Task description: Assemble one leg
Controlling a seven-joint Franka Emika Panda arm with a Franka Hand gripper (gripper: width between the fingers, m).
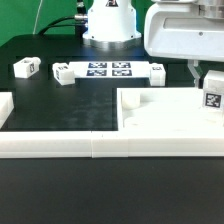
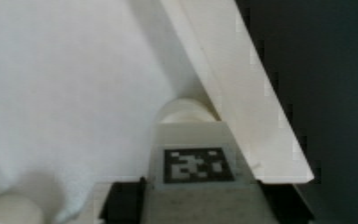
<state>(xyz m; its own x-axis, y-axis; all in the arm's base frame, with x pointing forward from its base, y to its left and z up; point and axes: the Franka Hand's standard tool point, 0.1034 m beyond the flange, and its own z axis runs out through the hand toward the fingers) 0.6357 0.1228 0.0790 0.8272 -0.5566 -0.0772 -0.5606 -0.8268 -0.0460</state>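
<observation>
The tool (image 1: 207, 80) hangs at the upper right of the exterior view, clenched on the leg (image 1: 212, 97). In the wrist view the leg (image 2: 197, 160) sits squarely between the dark fingers (image 2: 128, 200), with its tag facing the camera. The leg stands upright at the right edge of the exterior frame, over the far right corner of the white panel (image 1: 165, 122). I cannot tell whether its foot touches the panel or hovers just above it.

The step in hand looks to be seating the leg at that corner. The wrist view shows a rounded pale shape (image 2: 190, 108) just beyond the leg's end, close beside the panel edge (image 2: 229, 90). I cannot tell whether it is the corner recess or the leg's own peg.

To do this well, hold the leg vertical and centre it on the recess before lowering, because the corner leaves little margin on the outer side. Come down slowly and press straight down. The panel lies loose on the dark worktop (image 1: 60, 110), and only the rail (image 1: 60, 145) along the lower frame seems to brace it, so a sideways push may shift it. If the joint needs a twist, turn without slackening the grasp. Let go only once the leg stands by itself.
</observation>
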